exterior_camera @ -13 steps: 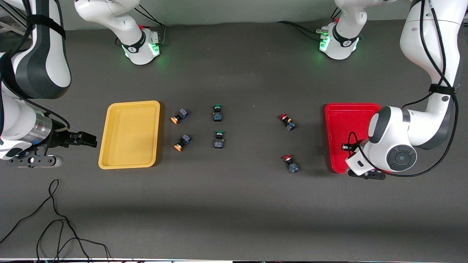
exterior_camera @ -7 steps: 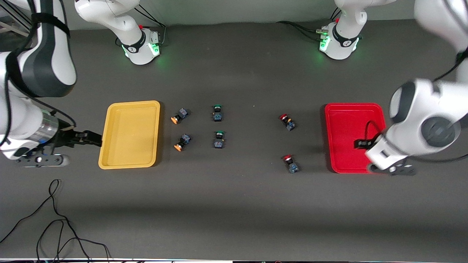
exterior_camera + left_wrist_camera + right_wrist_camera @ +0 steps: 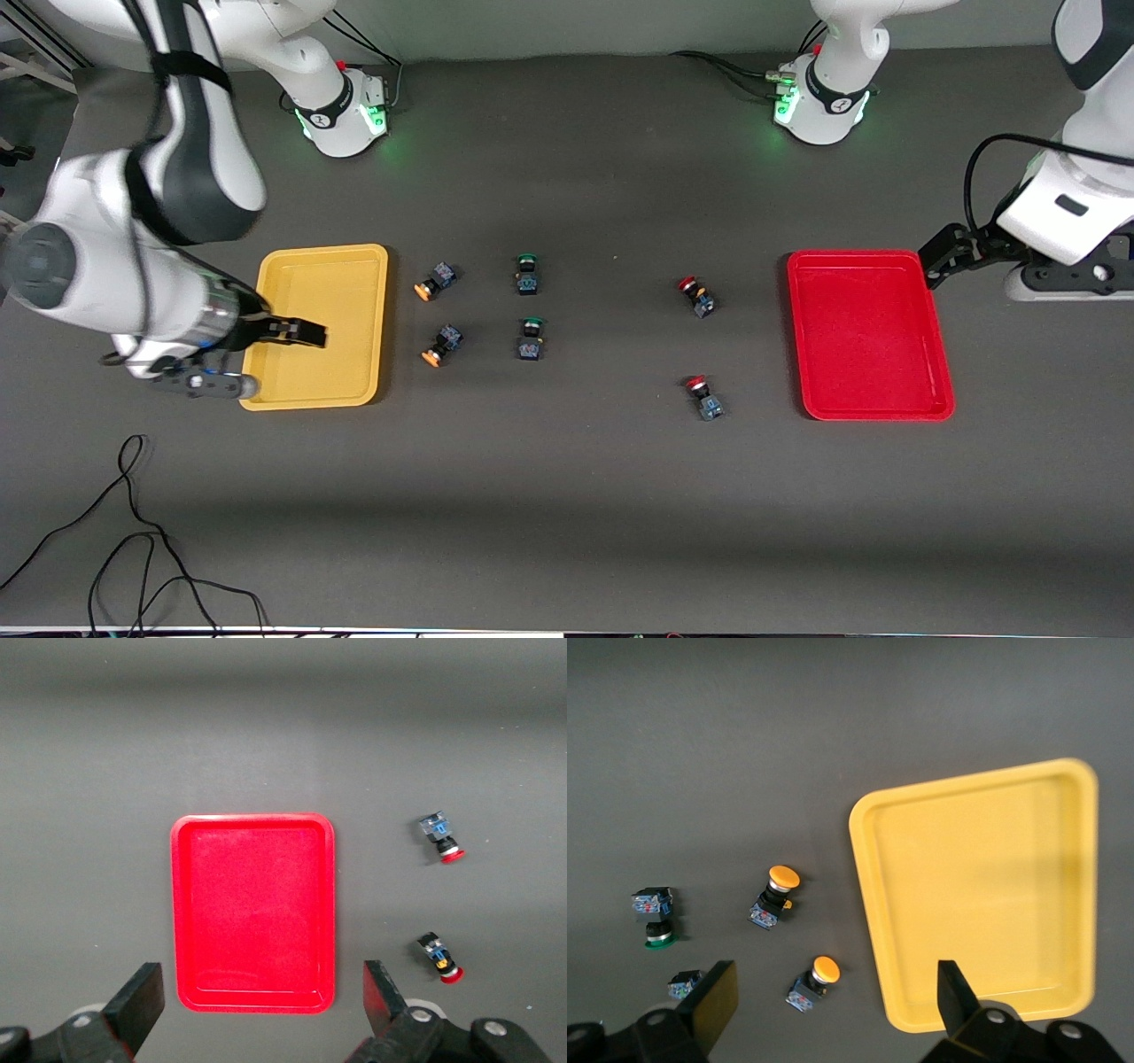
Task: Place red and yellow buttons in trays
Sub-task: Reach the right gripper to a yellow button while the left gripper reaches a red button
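Plainly, nothing is sitting in either tray yet: the two yellow buttons [image 3: 438, 312] are lying on the worktop [image 3: 567, 496] just beside the yellow tray [image 3: 314, 394], and the two red buttons [image 3: 700, 346] are lying between the middle of the worktop and the red tray [image 3: 873, 409], each colour apparently staged near its matching tray so the carry is short. Two green-capped switches [image 3: 528, 306] are sitting between the groups (not wanted by the task).

The right claw [image 3: 301, 333] is hanging over the yellow tray with its fingers [image 3: 957, 997] standing apart and nothing between them; the yellow buttons are lying just past the tray's rim from it, toward the middle of the worktop, so it is probably heading for one of them.

The left claw [image 3: 941, 257] is hovering just off the red tray's corner at the left arm's end, fingers [image 3: 142, 1005] spread wide and empty, with the red buttons well apart from it across the tray.
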{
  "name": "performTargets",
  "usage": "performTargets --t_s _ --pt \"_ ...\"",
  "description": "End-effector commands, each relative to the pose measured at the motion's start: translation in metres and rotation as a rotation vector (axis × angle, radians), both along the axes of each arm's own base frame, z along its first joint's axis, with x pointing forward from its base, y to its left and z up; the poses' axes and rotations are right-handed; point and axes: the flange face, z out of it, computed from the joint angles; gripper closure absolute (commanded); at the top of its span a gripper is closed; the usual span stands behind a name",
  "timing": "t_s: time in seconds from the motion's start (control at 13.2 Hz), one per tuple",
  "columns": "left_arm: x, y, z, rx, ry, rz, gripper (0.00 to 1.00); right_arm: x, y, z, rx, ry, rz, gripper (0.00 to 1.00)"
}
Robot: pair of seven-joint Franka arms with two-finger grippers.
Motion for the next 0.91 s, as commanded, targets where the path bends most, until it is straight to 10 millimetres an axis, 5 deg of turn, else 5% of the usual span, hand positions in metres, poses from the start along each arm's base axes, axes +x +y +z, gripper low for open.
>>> performTargets --t_s 0.0,0.23,0.38,0.61,0.83 --pt "-0.005 0.0 -0.005 -0.031 0.026 0.01 0.0 -0.039 0.026 -0.046 0.0 0.004 -0.101 0.0" --pt "-0.016 -0.048 -0.009 -0.107 0.075 0.029 0.0 -0.078 0.072 -0.094 -0.051 0.032 -0.237 0.0" --pt "-0.029 -0.104 -0.025 -0.1 0.096 0.054 0.0 -0.097 0.076 -0.119 -0.082 0.056 -0.324 0.0" --pt "-0.06 -0.171 -0.095 -0.085 0.107 0.051 0.0 -0.129 0.071 -0.162 -0.108 0.04 -0.429 0.0" --pt "-0.098 -0.213 -0.184 -0.076 0.124 0.07 0.02 -0.16 0.105 -0.193 -0.141 0.005 -0.491 0.0"
